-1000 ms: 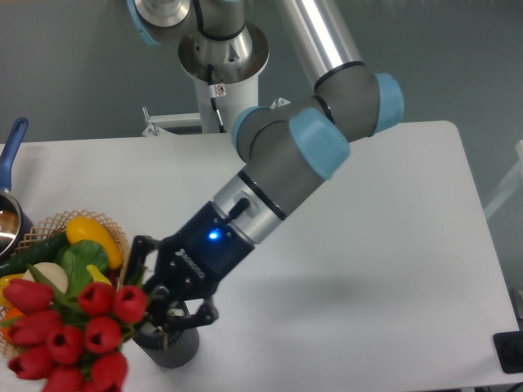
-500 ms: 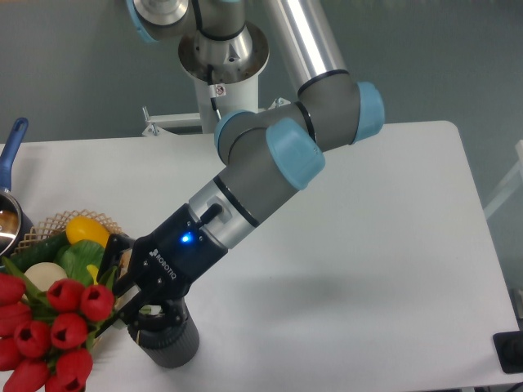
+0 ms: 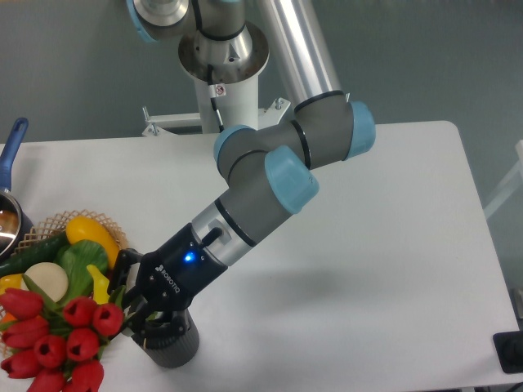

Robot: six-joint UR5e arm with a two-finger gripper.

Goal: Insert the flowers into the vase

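The flowers (image 3: 61,339), a bunch of red tulips with green stems, stick out to the left at the bottom left. My gripper (image 3: 137,317) is shut on their stems, just above the left rim of the vase. The vase (image 3: 172,343), a dark ribbed cylinder, stands upright on the white table (image 3: 392,245) near the front edge, partly hidden behind the gripper body. The stem ends sit at the vase mouth; whether they are inside is hidden by the fingers.
A woven wicker basket (image 3: 49,224) with a yellow pepper (image 3: 91,237), a green leafy vegetable (image 3: 82,265) and other produce sits at the left edge, right behind the tulips. A blue-handled pot (image 3: 10,184) is at the far left. The arm's base (image 3: 221,57) stands at the back.
The gripper with the tulips swung left, then came back slightly right and down over the vase. The elbow moved left. The vase has not moved.
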